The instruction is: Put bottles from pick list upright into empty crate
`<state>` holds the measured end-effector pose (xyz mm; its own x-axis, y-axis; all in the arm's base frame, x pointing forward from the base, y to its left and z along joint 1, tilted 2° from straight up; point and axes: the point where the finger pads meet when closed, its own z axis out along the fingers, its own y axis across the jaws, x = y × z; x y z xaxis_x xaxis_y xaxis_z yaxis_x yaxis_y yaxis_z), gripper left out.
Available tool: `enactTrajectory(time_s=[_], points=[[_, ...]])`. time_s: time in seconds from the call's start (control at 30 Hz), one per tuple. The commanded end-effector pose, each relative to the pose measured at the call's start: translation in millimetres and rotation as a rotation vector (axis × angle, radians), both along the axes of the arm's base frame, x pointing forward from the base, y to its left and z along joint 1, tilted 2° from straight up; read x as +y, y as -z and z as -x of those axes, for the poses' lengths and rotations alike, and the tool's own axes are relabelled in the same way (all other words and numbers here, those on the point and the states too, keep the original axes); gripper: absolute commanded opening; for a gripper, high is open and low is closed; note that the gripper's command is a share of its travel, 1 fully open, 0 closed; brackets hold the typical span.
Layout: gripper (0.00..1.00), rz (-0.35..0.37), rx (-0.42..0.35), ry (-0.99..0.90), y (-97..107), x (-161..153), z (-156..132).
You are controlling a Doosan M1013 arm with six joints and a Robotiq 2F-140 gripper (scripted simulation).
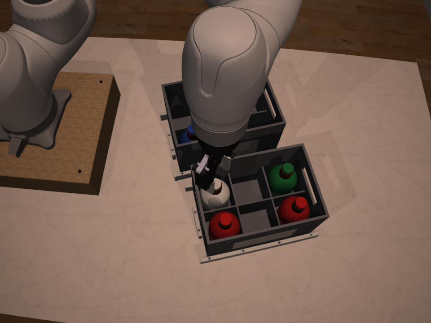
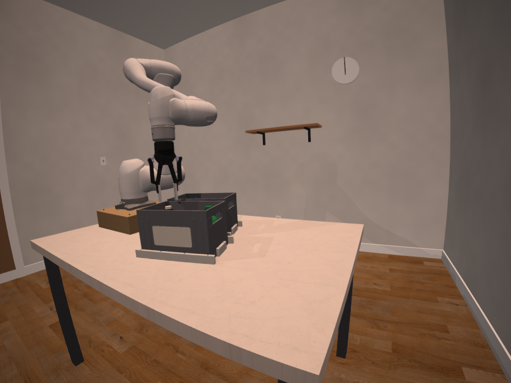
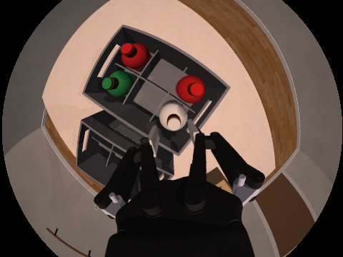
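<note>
My gripper (image 1: 218, 176) (image 2: 167, 199) (image 3: 173, 129) is partly open and empty, just above the white bottle (image 1: 222, 198) (image 2: 168, 207) (image 3: 174, 107), with its fingertips on either side of the cap as seen from the wrist. That bottle stands in the front crate (image 1: 215, 246) (image 2: 200, 231) (image 3: 179, 57) with a green bottle (image 1: 281, 182) (image 3: 121, 83) and two red bottles, one near the white one (image 1: 224, 225) (image 3: 187, 87), one beside the green (image 1: 290, 210) (image 3: 137, 57). A blue bottle (image 1: 187, 137) stands in the other crate (image 1: 271, 139) (image 3: 94, 123), partly hidden by the arm. No pick list is visible.
Crate walls and dividers surround the bottles closely. Two middle compartments of the front crate are empty. Pale rails (image 1: 261, 247) (image 2: 175, 256) edge the crates on the table (image 1: 104, 260) (image 2: 268, 288). The arm's wooden base block (image 1: 80, 139) (image 2: 117, 220) stands left in the top view.
</note>
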<state>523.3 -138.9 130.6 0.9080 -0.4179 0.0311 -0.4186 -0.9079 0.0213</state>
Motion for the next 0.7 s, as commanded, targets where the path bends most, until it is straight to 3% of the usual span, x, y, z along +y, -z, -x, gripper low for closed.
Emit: enactTrajectory(time_s=[0.0,0.67], points=[[0.38,0.000,0.000,0.000,3,0,0],[0.38,0.000,0.000,0.000,27,-1,-1]])
